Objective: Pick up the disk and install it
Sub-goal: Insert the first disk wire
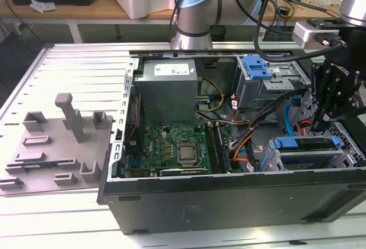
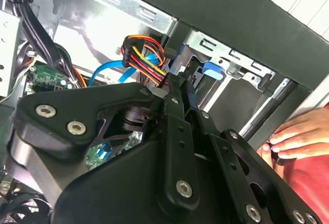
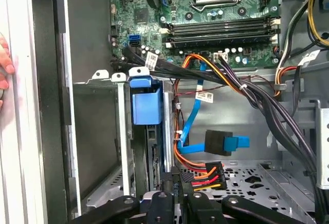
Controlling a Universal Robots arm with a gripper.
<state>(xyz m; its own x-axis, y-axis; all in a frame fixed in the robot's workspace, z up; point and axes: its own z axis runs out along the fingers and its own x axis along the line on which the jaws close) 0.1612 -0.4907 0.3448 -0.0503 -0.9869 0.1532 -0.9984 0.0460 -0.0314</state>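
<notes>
My gripper fingers are nearly closed, most likely on something thin, above the disk seated in its drive cage. Power connector and blue cable crowd alongside; cable tags' print is unreadable.

Person's hand, partly off-edge

Cables crowd gripper, perforated floor open
</notes>
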